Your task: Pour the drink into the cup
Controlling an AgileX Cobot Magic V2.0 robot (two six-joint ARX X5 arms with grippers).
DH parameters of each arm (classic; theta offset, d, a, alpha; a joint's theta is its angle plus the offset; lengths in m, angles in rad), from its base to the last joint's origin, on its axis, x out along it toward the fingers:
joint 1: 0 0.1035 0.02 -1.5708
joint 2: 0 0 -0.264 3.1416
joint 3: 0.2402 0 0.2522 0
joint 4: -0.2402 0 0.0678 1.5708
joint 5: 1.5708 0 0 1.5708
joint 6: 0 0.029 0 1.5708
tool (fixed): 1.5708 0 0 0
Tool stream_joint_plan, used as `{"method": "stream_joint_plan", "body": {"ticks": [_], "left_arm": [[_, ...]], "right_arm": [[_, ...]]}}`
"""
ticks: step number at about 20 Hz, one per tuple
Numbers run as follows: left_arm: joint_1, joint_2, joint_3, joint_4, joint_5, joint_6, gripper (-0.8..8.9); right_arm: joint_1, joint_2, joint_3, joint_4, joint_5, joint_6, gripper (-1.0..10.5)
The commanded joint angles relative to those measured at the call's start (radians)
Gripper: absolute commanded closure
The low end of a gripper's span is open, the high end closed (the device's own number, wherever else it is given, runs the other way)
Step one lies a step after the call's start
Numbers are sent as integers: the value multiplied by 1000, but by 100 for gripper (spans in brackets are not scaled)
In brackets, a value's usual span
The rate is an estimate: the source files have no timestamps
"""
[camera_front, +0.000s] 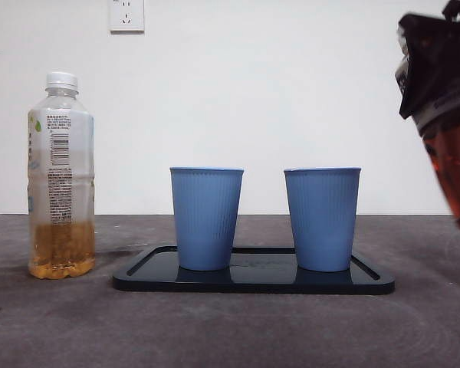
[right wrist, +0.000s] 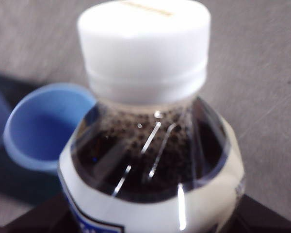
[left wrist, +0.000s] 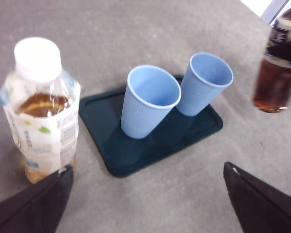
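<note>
Right wrist view: right claw (right wrist: 150, 223) grips dark-drink bottle (right wrist: 150, 160), white cap (right wrist: 144, 43) on, held off the desk | smooth, liquid-heavy (slippery); hold at label | beyond: blue cups (camera_front: 206, 218) on tray (camera_front: 253, 277) | left claw (left wrist: 145, 204) open near tea bottle (left wrist: 41, 111).
</note>
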Motion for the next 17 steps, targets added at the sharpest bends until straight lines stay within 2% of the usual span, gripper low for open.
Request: {"method": "stream_joint_plan", "body": {"ticks": [1,5,8,14,17], "left_arm": [[-5,5,22,8,2,16,318],[-5,5,22,10,3,16,318],[-5,5,22,12,3,24,318],[-5,6,22,10,3,23,318],[-5,6,22,10,3,23,318]], "right_arm": [[51,15,116,-112,56,-98,740],[153,97,246,-305,181,-193,740],[229,196,322,-390,328,-264,740],[320,388,406,-462,605,-361,740],[345,459,420,-470,703,-416,740]]}}
